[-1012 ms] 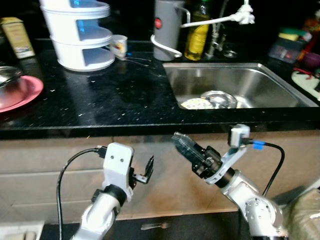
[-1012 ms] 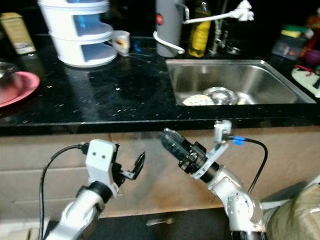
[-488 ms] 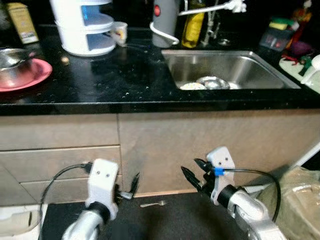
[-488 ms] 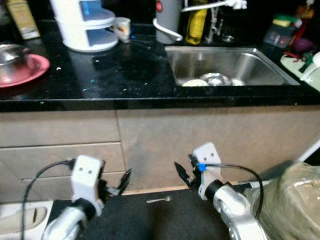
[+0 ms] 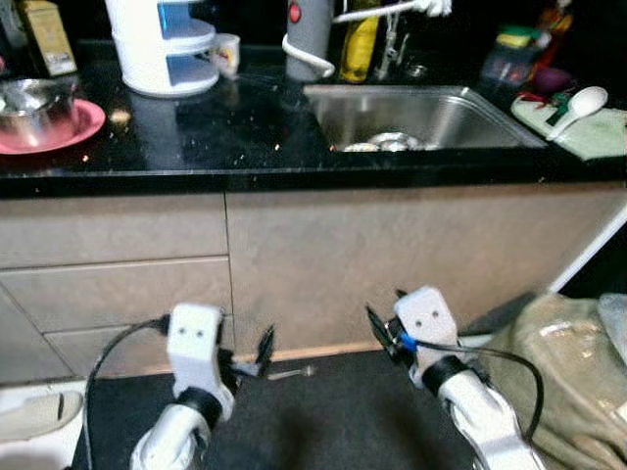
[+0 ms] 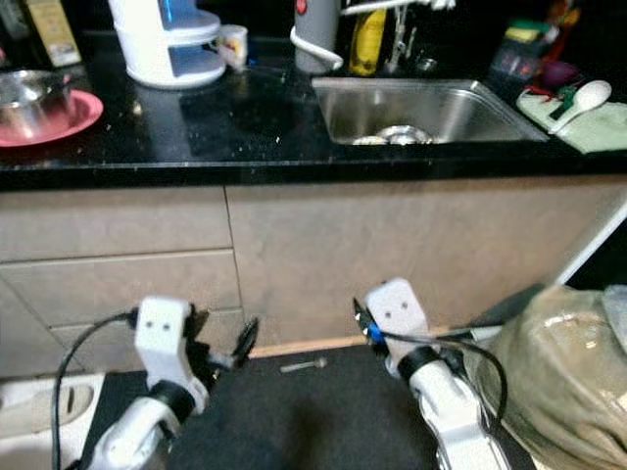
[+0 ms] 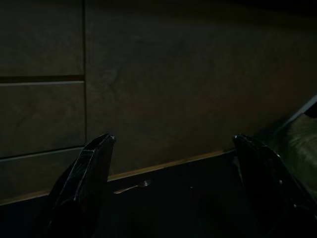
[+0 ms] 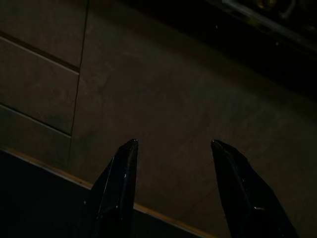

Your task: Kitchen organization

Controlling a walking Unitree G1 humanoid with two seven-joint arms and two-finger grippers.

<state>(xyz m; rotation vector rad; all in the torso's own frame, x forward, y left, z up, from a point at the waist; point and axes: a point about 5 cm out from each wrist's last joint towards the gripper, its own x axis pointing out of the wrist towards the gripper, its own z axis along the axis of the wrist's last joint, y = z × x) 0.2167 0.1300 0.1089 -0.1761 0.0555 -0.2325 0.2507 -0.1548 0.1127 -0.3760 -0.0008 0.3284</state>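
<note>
A small metal fork [image 5: 290,373] lies on the floor at the foot of the beige cabinet front [image 5: 392,259], at the edge of a black mat [image 5: 323,416]. My left gripper [image 5: 259,354] hangs low just left of the fork, open and empty. In the left wrist view the fork [image 7: 132,187] lies between and beyond the spread fingers [image 7: 89,173]. My right gripper [image 5: 380,328] hangs open a little to the right, facing the cabinet [image 8: 173,99]. On the black counter [image 5: 235,127], the sink [image 5: 431,117] holds dishes [image 5: 387,143].
A pink plate [image 5: 69,127] with a steel bowl, a white tiered container [image 5: 162,44], a mug [image 5: 227,54], a grey kettle [image 5: 309,34] and a yellow bottle [image 5: 360,44] stand on the counter. A white spoon [image 5: 578,101] lies on a green cloth. A beige bag [image 5: 568,372] sits right.
The camera has pulled back and tilted down, so the counter sits higher in view. Both arms dropped a little. The fork stays on the floor.
</note>
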